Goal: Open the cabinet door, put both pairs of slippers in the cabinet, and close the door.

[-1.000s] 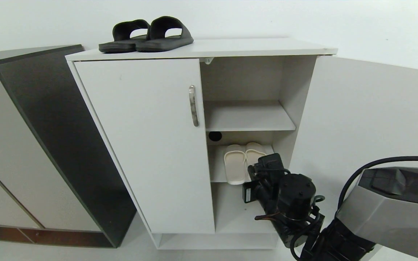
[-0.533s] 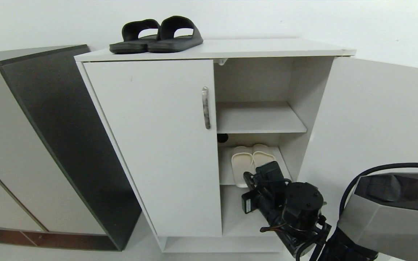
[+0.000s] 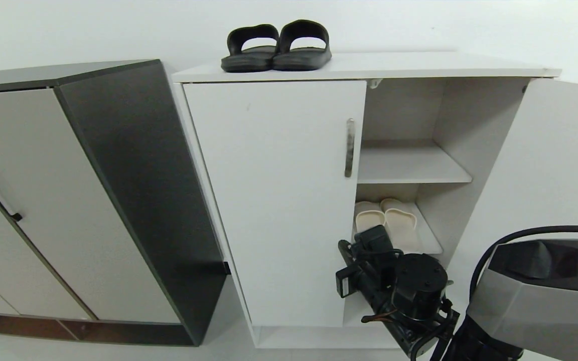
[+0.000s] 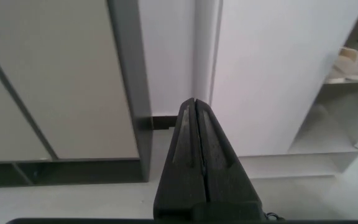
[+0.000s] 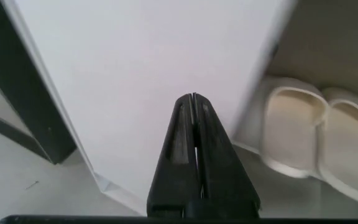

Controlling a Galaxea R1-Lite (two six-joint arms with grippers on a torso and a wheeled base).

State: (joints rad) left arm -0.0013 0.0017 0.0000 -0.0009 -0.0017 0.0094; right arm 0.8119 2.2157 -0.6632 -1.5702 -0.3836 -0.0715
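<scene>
Cabinet, white, two doors, fills the middle of the head view. Right door is swung wide open toward 3 o'clock. Left door is shut, with a metal handle upright on its 3 o'clock edge. Dark grey cabinet stands just beside it at 9 o'clock, pale front door closed.

Black slippers sit as a pair on the white cabinet's top, at 12 o'clock above the shut door, side by side and touching. Cream slippers lie side by side on the middle shelf of the open compartment, at 5 o'clock from the handle.

Right gripper sits low in front of that compartment, near the cream pair, at 5 o'clock in the head view. Its fingers are pressed together and hold nothing. Left gripper is low, facing the seam between the two cabinets, fingers likewise pressed together with nothing in them.
</scene>
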